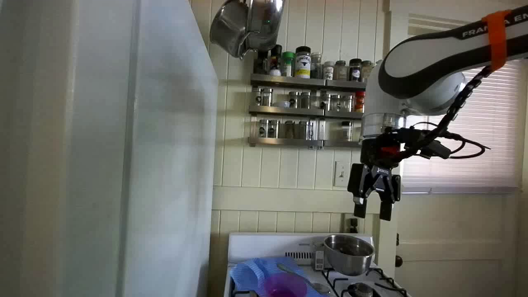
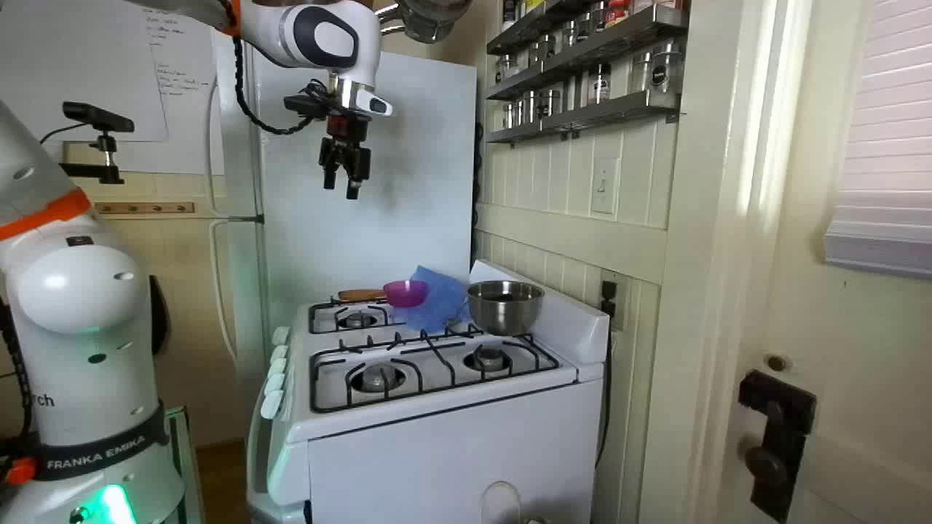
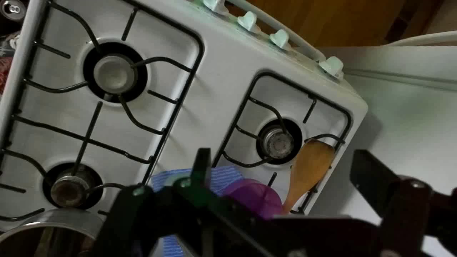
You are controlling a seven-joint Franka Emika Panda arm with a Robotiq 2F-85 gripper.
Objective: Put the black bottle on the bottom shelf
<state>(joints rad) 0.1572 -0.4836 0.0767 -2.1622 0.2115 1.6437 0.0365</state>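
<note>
High over the stove [image 2: 451, 444], the gripper [image 1: 372, 212] is held with its fingers wide apart and nothing between them. Lower down, a steel bowl [image 2: 506, 311] and a pink bowl [image 2: 405, 293] can be seen. Farther off, on the wall [image 1: 268, 169], the bottom shelf [image 1: 286, 142] is found. What may be the black bottle [image 2: 599, 84], one with a black cap, is seen upright on it, but this cannot be told for sure. If so, the gripper should just be moved off. If not, the bottle meant should be pinched at its middle, lifted over the shelf's front edge and set down straight, with no jars [image 1: 273, 128] bumped.
</note>
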